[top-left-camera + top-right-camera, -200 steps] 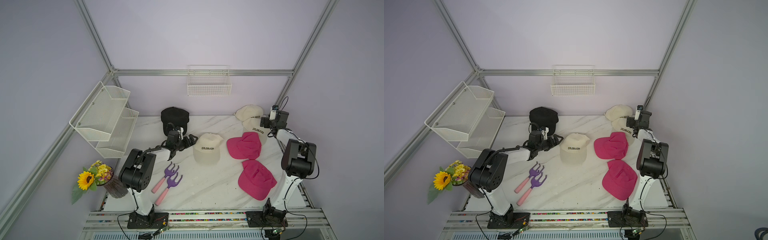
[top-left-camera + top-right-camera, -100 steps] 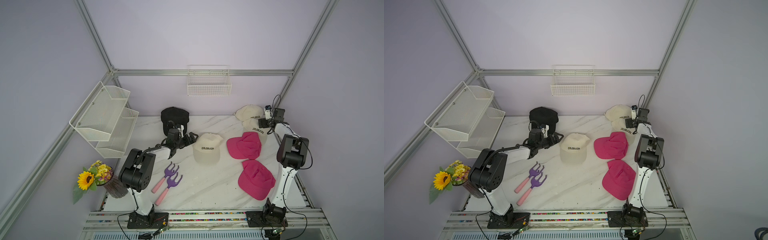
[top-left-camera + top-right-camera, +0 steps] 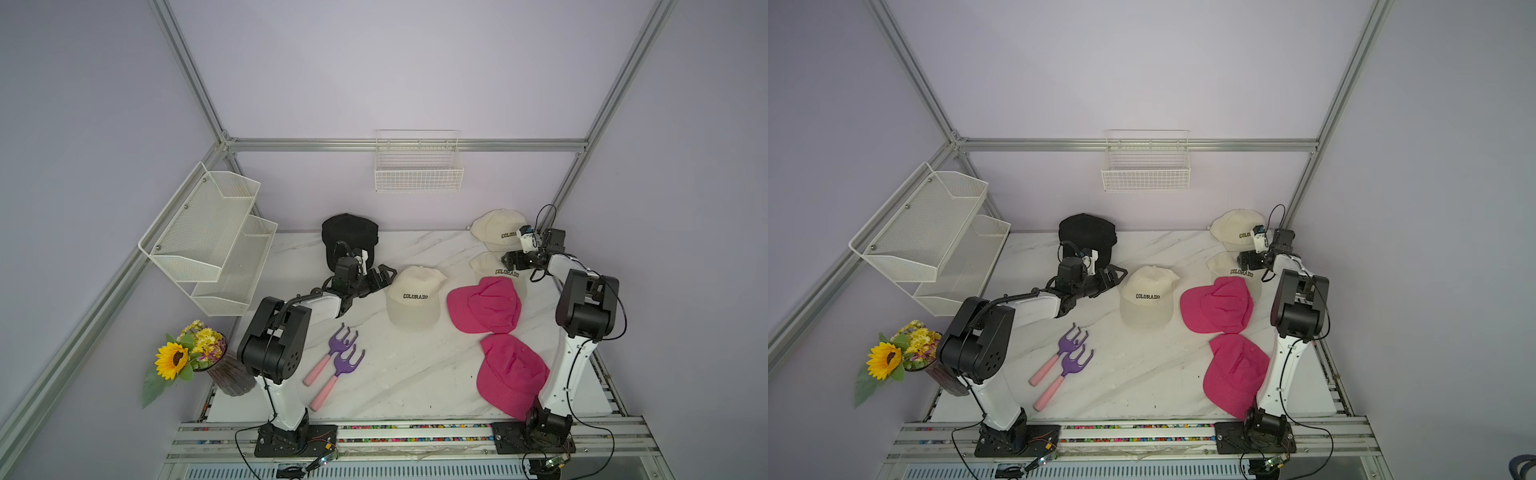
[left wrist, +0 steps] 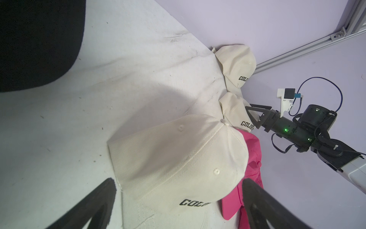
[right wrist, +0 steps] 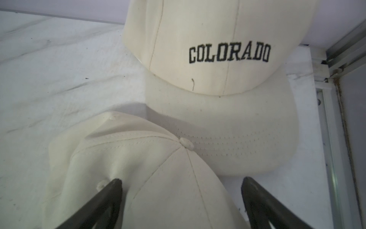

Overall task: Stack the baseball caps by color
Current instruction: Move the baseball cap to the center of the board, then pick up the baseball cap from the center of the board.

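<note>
Three cream baseball caps lettered COLORADO sit unstacked. The second cream cap [image 5: 158,168] lies between the parted jaws of the right gripper [image 5: 181,179], with its crown button just ahead of them. One of the fingers [image 5: 113,188] dents the soft crown, but nothing is clamped. Farther ahead of those jaws rests the corner cream cap [image 5: 217,49], its brim just beside the second cap's crown; whether they touch cannot be told. The centre cream cap [image 4: 178,150] lies between and just ahead of the wide-apart jaws of the left gripper [image 4: 178,180], ungripped.

In a top view, the far pink cap [image 3: 484,305] overlaps the second cream cap's brim and the near pink cap [image 3: 509,374] touches the far one. The black caps [image 3: 349,237] form one dark mound behind the left gripper; their number cannot be told.

Likely risks: closing on a soft crown may pinch only a fold, so the cap sags or slips. Lifting the second cream cap could also drag the far pink cap lying on its brim.

The right arm [image 3: 582,307] rises upright from the front rail [image 3: 415,428], its wrist bent so the gripper lies low, pointing sideways across the second cream cap. The left arm [image 3: 291,316] stretches low and forward, its gripper nearly level.
</note>
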{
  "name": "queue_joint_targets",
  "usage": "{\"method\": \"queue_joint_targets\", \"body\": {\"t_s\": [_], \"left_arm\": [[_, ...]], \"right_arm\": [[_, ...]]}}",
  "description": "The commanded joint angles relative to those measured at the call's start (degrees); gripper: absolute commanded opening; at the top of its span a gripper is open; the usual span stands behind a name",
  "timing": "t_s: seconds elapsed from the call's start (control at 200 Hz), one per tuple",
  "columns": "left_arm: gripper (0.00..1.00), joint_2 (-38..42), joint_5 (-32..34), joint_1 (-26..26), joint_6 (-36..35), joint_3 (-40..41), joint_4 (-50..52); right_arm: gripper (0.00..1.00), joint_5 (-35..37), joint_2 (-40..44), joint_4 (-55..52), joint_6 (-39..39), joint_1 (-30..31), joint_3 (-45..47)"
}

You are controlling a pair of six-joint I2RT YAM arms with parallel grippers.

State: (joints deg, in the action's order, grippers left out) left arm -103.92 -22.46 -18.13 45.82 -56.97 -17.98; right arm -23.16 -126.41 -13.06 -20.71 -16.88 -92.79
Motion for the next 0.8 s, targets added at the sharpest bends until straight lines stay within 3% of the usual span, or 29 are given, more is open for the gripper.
{"method": "queue_joint_targets", "body": {"t_s": [0.0, 0.095, 0.29, 0.41, 0.565, 0.795], "left_arm": [[1.00, 1.29, -0.95, -0.04, -1.11, 0.61, -2.52], [1.00, 1.39, -1.10, 0.00, -1.35, 0.81, -2.68], [1.00, 1.45, -2.08, 0.02, -1.69, 0.63, -3.15], [1.00, 2.39, -1.37, 0.02, -2.17, 0.93, -2.77], [1.00, 3.52, -0.44, 0.02, -3.77, 1.21, -1.41], [1.00, 2.59, -1.80, 0.02, -5.96, -0.16, 0.37]], "right_arm": [[0.97, -3.01, 4.21, 2.25, 5.45, 0.01, 3.34], [0.97, -3.92, 7.55, 5.26, 9.02, 0.01, 7.06], [0.97, 1.46, 16.01, 12.09, 16.65, 0.00, 12.68], [0.97, 8.85, 22.54, 17.51, 25.13, 0.01, 18.86], [0.97, 9.33, 27.77, 19.23, 31.64, 0.01, 27.64], [0.97, 4.91, 23.09, 19.14, 31.51, 0.01, 29.71]]}}
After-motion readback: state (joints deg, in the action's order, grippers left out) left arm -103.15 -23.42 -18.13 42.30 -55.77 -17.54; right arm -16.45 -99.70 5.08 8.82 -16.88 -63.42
